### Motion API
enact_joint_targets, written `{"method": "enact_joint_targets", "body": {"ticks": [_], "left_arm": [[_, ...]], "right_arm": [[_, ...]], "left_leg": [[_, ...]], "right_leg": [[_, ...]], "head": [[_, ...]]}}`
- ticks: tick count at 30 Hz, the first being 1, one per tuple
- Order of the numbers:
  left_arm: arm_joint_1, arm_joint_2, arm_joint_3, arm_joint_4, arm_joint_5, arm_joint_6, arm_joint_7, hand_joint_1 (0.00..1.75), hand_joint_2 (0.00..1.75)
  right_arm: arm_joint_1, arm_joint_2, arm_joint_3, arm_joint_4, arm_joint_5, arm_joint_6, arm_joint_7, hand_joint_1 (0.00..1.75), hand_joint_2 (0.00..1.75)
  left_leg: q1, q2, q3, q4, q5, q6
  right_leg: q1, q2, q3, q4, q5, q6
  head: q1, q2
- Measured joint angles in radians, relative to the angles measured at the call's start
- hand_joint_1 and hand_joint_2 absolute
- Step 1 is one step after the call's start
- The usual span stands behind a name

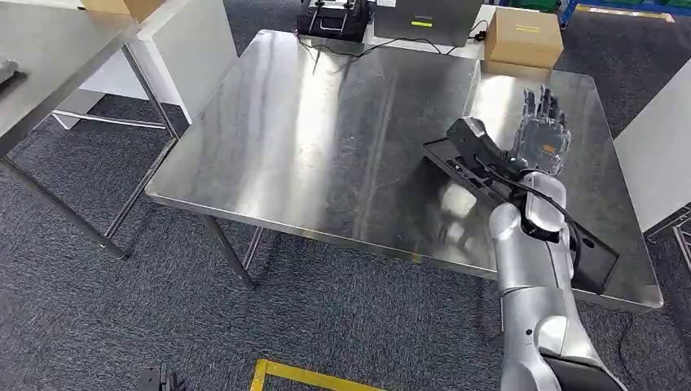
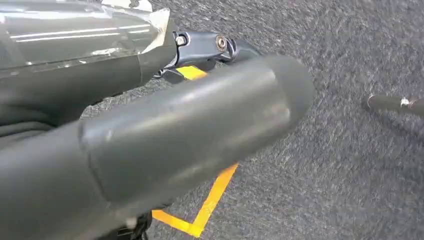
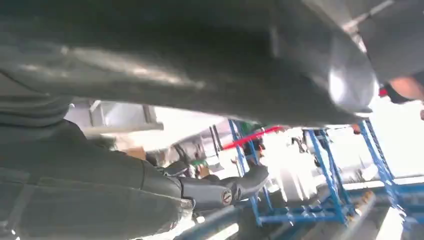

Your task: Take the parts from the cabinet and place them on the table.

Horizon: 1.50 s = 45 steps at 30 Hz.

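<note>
Black flat angular part (image 1: 489, 175) on table (image 1: 326, 138)

One steel worktop (image 1: 326, 138) stands in the middle, with one long black part (image 1: 481, 175) lying near its right edge. Behind the worktop sit one cardboard box (image 1: 523, 37) and one black device (image 1: 334, 18); one second steel table (image 1: 49, 65) stands to the worktop's left.

Right robot hand (image 1: 542, 134) raised, fingers upright and spread; left robot hand (image 2: 150, 145) hangs, seemingly empty.

Overhead glare streaks the table (image 1: 326, 138); wrist views blurred.
</note>
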State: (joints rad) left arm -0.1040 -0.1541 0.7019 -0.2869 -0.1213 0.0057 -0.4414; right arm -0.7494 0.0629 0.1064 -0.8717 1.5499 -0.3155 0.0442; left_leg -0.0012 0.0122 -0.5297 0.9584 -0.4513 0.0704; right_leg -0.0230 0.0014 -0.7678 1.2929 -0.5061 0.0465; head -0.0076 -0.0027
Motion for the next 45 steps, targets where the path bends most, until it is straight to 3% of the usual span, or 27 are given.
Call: {"method": "enact_joint_targets", "body": {"ticks": [1, 3, 4, 5, 6, 8, 10, 13, 14, 16, 18, 19, 20, 22, 24, 26, 29, 30, 31, 33, 34, 35, 39, 40, 42, 43, 45], "left_arm": [[0.000, 0.000, 0.001, 0.000, 0.000, 0.000, 0.000, 0.00, 0.00], [-0.001, 0.000, 0.002, 0.001, 0.000, 0.000, 0.000, 0.00, 0.00], [-0.001, 0.002, 0.003, 0.000, 0.000, -0.001, 0.000, 0.00, 0.00], [-0.003, 0.006, 0.003, 0.001, 0.000, -0.001, 0.000, 0.00, 0.00], [-0.003, 0.006, 0.003, 0.001, 0.000, -0.001, 0.000, 0.00, 0.00], [-0.001, 0.006, 0.004, 0.002, 0.001, 0.000, 0.001, 0.00, 0.00], [-0.002, 0.006, 0.004, 0.002, 0.002, 0.000, 0.000, 0.00, 0.00], [-0.003, 0.007, 0.005, 0.002, 0.002, 0.000, 0.001, 0.00, 0.00], [-0.001, 0.007, 0.005, 0.002, 0.002, 0.000, 0.001, 0.00, 0.00], [-0.001, 0.007, 0.005, 0.002, 0.002, 0.000, 0.001, 0.00, 0.00], [-0.002, 0.007, 0.006, 0.002, 0.002, 0.000, 0.001, 0.00, 0.00], [-0.003, 0.008, 0.008, 0.002, 0.002, 0.000, 0.001, 0.00, 0.00], [-0.005, 0.008, 0.009, 0.002, 0.002, 0.000, 0.001, 0.00, 0.00], [-0.003, 0.007, 0.011, 0.002, 0.002, 0.000, 0.001, 0.00, 0.00], [-0.004, 0.007, 0.011, 0.002, 0.002, 0.003, 0.001, 0.00, 0.00], [-0.007, 0.006, 0.012, 0.002, 0.002, 0.003, 0.001, 0.00, 0.00], [-0.006, 0.006, 0.014, 0.002, 0.002, 0.003, 0.001, 0.00, 0.00], [-0.006, 0.006, 0.016, 0.002, 0.002, 0.003, 0.001, 0.00, 0.00], [-0.005, 0.005, 0.017, 0.002, 0.002, 0.003, 0.001, 0.00, 0.00], [-0.006, 0.005, 0.018, 0.002, 0.002, 0.003, 0.001, 0.00, 0.00], [-0.006, 0.004, 0.018, 0.002, 0.002, 0.003, 0.001, 0.00, 0.00], [-0.006, 0.002, 0.019, 0.002, 0.002, 0.003, 0.001, 0.00, 0.00], [-0.007, -0.001, 0.021, 0.003, 0.002, 0.005, 0.002, 0.00, 0.00], [-0.007, 0.001, 0.021, 0.003, 0.004, 0.005, 0.002, 0.00, 0.00], [-0.007, -0.001, 0.021, 0.003, 0.005, 0.006, 0.003, 0.00, 0.00], [-0.008, -0.001, 0.021, 0.003, 0.006, 0.007, 0.003, 0.00, 0.00], [-0.007, -0.001, 0.022, 0.003, 0.009, 0.013, 0.004, 0.00, 0.00]], "right_arm": [[0.003, -0.001, 0.000, -0.002, -0.002, -0.001, -0.002, 0.00, 0.00], [0.002, -0.001, 0.000, -0.006, -0.005, -0.002, -0.002, 0.00, 0.00], [0.002, -0.002, 0.001, -0.008, -0.006, -0.004, -0.003, 0.00, 0.00], [0.002, -0.003, 0.003, -0.009, -0.006, -0.005, -0.003, 0.00, 0.00], [0.005, -0.003, 0.003, -0.011, -0.006, -0.007, -0.003, 0.00, 0.00], [0.012, -0.006, 0.002, -0.014, -0.010, -0.009, -0.003, 0.00, 0.00], [0.012, -0.006, 0.002, -0.021, -0.013, -0.009, -0.003, 0.00, 0.00], [0.014, -0.006, 0.003, -0.026, -0.014, -0.009, -0.003, 0.00, 0.00], [0.019, -0.006, 0.003, -0.027, -0.015, -0.009, -0.003, 0.00, 0.00], [0.026, -0.006, 0.003, -0.029, -0.015, -0.008, -0.003, 0.00, 0.00], [0.027, -0.006, 0.003, -0.036, -0.017, -0.008, -0.003, 0.00, 0.00], [0.026, -0.006, 0.003, -0.041, -0.017, -0.008, -0.003, 0.00, 0.00], [0.025, -0.007, 0.003, -0.045, -0.018, -0.007, -0.003, 0.00, 0.00], [0.024, -0.008, 0.004, -0.047, -0.018, -0.006, -0.003, 0.00, 0.00], [0.025, -0.009, 0.004, -0.049, -0.018, -0.006, -0.003, 0.00, 0.00], [0.024, -0.011, 0.004, -0.050, -0.018, -0.005, -0.003, 0.00, 0.00], [0.030, -0.014, 0.004, -0.050, -0.018, -0.005, -0.003, 0.00, 0.00], [0.033, -0.016, 0.004, -0.050, -0.018, -0.005, -0.003, 0.00, 0.00], [0.034, -0.016, 0.004, -0.050, -0.019, -0.005, -0.003, 0.00, 0.00], [0.033, -0.016, 0.004, -0.050, -0.019, -0.005, -0.003, 0.00, 0.00], [0.031, -0.016, 0.004, -0.052, -0.018, -0.005, -0.003, 0.00, 0.00], [0.027, -0.016, 0.004, -0.053, -0.019, -0.005, -0.003, 0.00, 0.00], [0.027, -0.016, 0.005, -0.053, -0.020, 0.002, -0.003, 0.00, 0.00], [0.025, -0.016, 0.005, -0.053, -0.021, 0.003, -0.003, 0.00, 0.00], [0.019, -0.014, 0.008, -0.052, -0.021, 0.004, -0.003, 0.00, 0.00], [0.019, -0.012, 0.011, -0.052, -0.021, 0.004, -0.003, 0.00, 0.00], [0.020, -0.012, 0.013, -0.049, -0.022, 0.004, -0.003, 0.00, 0.00]], "left_leg": [[0.002, -0.001, 0.000, 0.002, -0.002, -0.003], [0.010, -0.001, 0.000, 0.017, -0.012, -0.017], [0.008, -0.001, -0.004, 0.029, -0.021, -0.028], [0.002, -0.002, -0.014, 0.036, -0.025, -0.034], [0.001, -0.003, -0.017, 0.040, -0.025, -0.036], [0.006, -0.002, -0.017, 0.040, -0.024, -0.040], [0.010, -0.005, -0.025, 0.060, -0.048, -0.051], [0.013, -0.005, -0.129, 0.284, -0.165, -0.063], [0.013, -0.005, -0.159, 0.345, -0.183, -0.063], [0.013, -0.005, -0.157, 0.332, -0.150, -0.059], [0.013, -0.006, -0.065, 0.158, -0.058, -0.049], [0.013, -0.011, -0.020, 0.072, -0.031, -0.044], [0.008, -0.013, -0.013, 0.054, -0.042, -0.047], [0.002, -0.015, -0.022, 0.057, -0.035, -0.042], [-0.001, -0.014, -0.025, 0.047, -0.018, -0.022], [0.004, -0.009, -0.032, 0.039, -0.001, -0.005], [-0.001, -0.008, -0.051, 0.040, 0.011, 0.003], [-0.003, -0.008, -0.056, 0.040, 0.014, 0.004], [-0.005, -0.008, -0.060, 0.040, 0.018, 0.004], [-0.010, -0.009, -0.062, 0.041, 0.021, 0.003], [-0.012, -0.009, -0.061, 0.042, 0.022, 0.002], [-0.016, -0.009, -0.065, 0.046, 0.023, -0.001], [-0.017, -0.005, -0.072, 0.046, 0.035, -0.021], [-0.014, -0.008, -0.079, 0.056, 0.021, -0.027], [-0.008, -0.015, -0.112, 0.145, -0.055, -0.043], [-0.001, -0.015, -0.150, 0.240, -0.107, -0.051], [0.009, -0.015, -0.196, 0.359, -0.152, -0.063]], "right_leg": [[-0.003, -0.001, 0.026, -0.049, 0.022, 0.011], [-0.011, -0.004, 0.123, -0.235, 0.092, 0.034], [-0.013, -0.008, 0.153, -0.297, 0.088, 0.035], [-0.002, -0.001, 0.162, -0.291, 0.090, 0.026], [-0.005, 0.001, 0.155, -0.287, 0.092, 0.014], [-0.001, 0.003, 0.150, -0.283, 0.090, 0.008], [-0.009, 0.004, 0.152, -0.287, 0.093, -0.006], [-0.006, 0.004, 0.147, -0.287, 0.095, -0.019], [-0.005, 0.004, 0.145, -0.287, 0.097, -0.022], [-0.003, 0.004, 0.143, -0.287, 0.099, -0.025], [-0.003, 0.004, 0.143, -0.287, 0.103, -0.026], [-0.004, 0.005, 0.143, -0.287, 0.105, -0.022], [0.005, 0.006, 0.139, -0.285, 0.109, -0.016], [0.003, 0.005, 0.137, -0.288, 0.116, -0.006], [0.006, 0.006, 0.134, -0.296, 0.127, 0.013], [0.003, 0.004, 0.105, -0.241, 0.080, 0.005], [0.002, 0.004, 0.008, 0.003, -0.028, 0.000], [0.004, 0.004, -0.002, 0.043, -0.040, 0.005], [0.004, 0.004, 0.016, 0.025, -0.034, 0.011], [0.009, 0.003, 0.124, -0.141, 0.016, 0.019], [0.011, 0.001, 0.183, -0.240, 0.042, 0.017], [0.017, -0.003, 0.211, -0.297, 0.038, 0.003], [0.021, -0.004, 0.207, -0.302, 0.058, -0.020], [-0.002, -0.007, 0.211, -0.310, 0.068, -0.030], [0.000, -0.007, 0.203, -0.311, 0.075, -0.038], [0.001, -0.007, 0.196, -0.310, 0.080, -0.041], [0.000, -0.007, 0.183, -0.309, 0.089, -0.035]], "head": [[-0.001, 0.000], [-0.001, 0.000], [0.000, 0.000], [0.001, 0.000], [-0.002, 0.000], [-0.005, 0.000], [-0.006, 0.000], [-0.011, 0.000], [-0.010, 0.000], [-0.011, 0.000], [-0.011, 0.000], [-0.010, 0.000], [-0.010, 0.000], [-0.010, 0.000], [-0.009, 0.000], [-0.006, 0.000], [-0.001, 0.000], [0.000, 0.000], [0.000, 0.000], [0.000, 0.000], [0.000, 0.000], [0.001, 0.000], [0.001, 0.000], [0.000, 0.000], [-0.003, 0.000], [-0.002, 0.000], [-0.003, 0.000]]}}
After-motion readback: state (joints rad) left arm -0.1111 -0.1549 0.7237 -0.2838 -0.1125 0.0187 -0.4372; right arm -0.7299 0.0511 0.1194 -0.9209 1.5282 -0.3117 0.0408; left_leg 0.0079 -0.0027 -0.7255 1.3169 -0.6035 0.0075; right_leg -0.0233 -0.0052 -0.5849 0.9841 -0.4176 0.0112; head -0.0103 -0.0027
